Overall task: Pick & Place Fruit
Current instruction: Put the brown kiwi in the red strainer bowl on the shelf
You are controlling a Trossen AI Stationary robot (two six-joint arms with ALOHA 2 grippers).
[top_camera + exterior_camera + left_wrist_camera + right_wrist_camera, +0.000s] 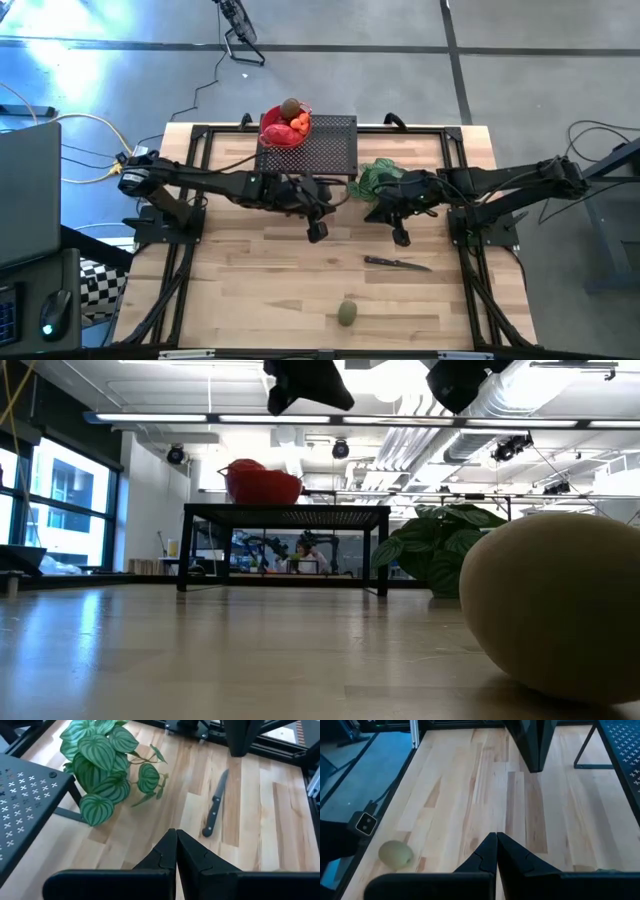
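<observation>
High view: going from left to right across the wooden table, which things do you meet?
Red bowl of fruit → left gripper → olive-green oval fruit → black-handled knife, with the right gripper above it.

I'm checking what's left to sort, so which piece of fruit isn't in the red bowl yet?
The olive-green oval fruit, lying alone on the bare table near its front edge. The brown fruit and the orange pieces sit in the red bowl.
</observation>
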